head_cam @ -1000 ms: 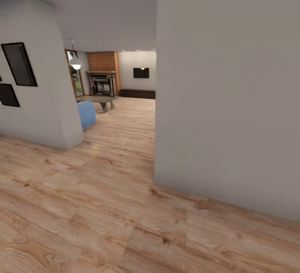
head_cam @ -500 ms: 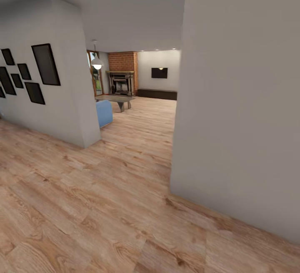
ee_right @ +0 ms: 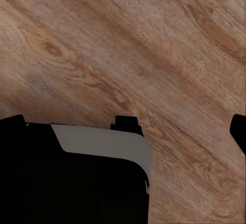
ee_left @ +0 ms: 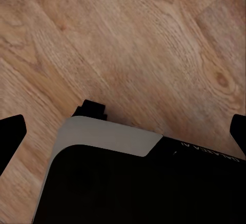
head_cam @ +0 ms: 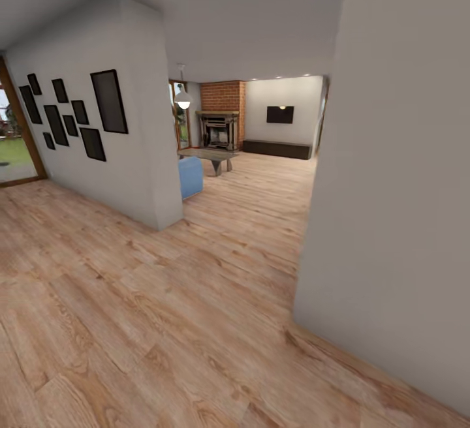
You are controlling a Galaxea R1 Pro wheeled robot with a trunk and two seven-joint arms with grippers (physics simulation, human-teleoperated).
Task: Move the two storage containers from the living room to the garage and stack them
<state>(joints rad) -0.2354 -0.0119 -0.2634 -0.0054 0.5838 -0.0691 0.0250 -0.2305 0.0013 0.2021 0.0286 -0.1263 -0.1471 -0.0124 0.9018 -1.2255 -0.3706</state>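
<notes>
Taking the fireplace [head_cam: 219, 129] as the mark and reading the head view from the left: a glass door [head_cam: 14, 144] with green outside stands at the far left edge, well to the left of the fireplace; next comes a pale wall [head_cam: 78, 154] hung with black frames [head_cam: 109, 101], ending in a corner that stands nearer the camera than the fireplace. Just past that corner, a blue sofa [head_cam: 190, 177] end shows, and a low table [head_cam: 209, 157] sits between it and the fireplace, with a lamp [head_cam: 183, 96] hanging above and left of it. To the right of the fireplace a dark screen [head_cam: 280, 114] hangs over a long low cabinet [head_cam: 277, 148], and then a broad grey wall [head_cam: 405, 186] closes off everything further right. The wood floor [head_cam: 163, 297] runs from underfoot through the opening toward the fireplace, so the living room lies ahead and slightly left. The containers cannot be seen from here; I judge they lie somewhere in that room, so neither arm is nearer yet. Each wrist view looks down on planks and the robot's dark base [ee_left: 143, 183]; the left gripper [ee_left: 123, 126] and the right gripper [ee_right: 125, 126] show dark fingertips at opposite edges, spread wide and holding nothing.
</notes>
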